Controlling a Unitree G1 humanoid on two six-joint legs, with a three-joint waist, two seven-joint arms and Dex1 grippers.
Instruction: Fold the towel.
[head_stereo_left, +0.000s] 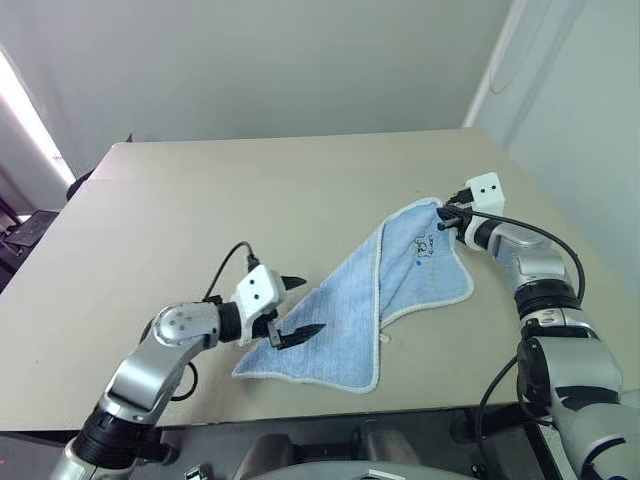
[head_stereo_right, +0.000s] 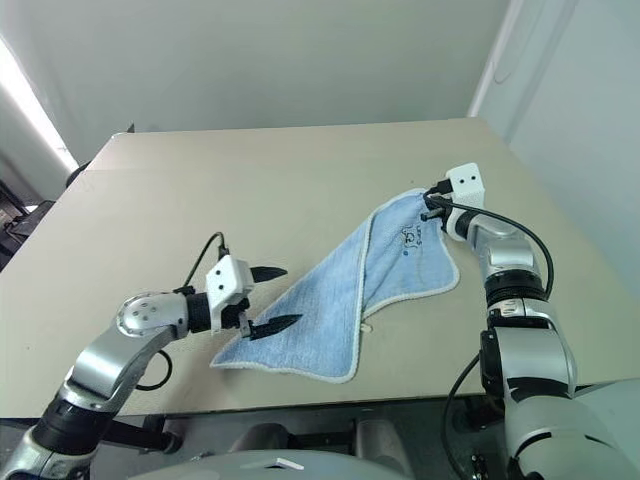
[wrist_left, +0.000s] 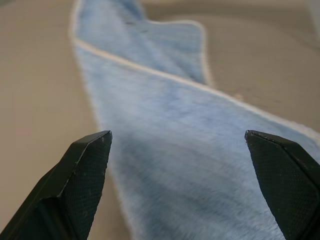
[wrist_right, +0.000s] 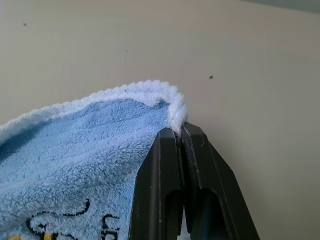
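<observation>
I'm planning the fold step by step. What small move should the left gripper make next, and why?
Probably ease the open left gripper down and close it on the towel at its near corner. The right gripper is shut on the far corner, lifted, while the near end lies flat on the table, ungripped.

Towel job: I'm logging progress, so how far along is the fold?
Done: the right gripper has a corner of the towel pinched and raised. In hand: the left gripper is open over the near end, holding nothing. Left: no neat fold yet; the towel lies twisted on the table.
</observation>
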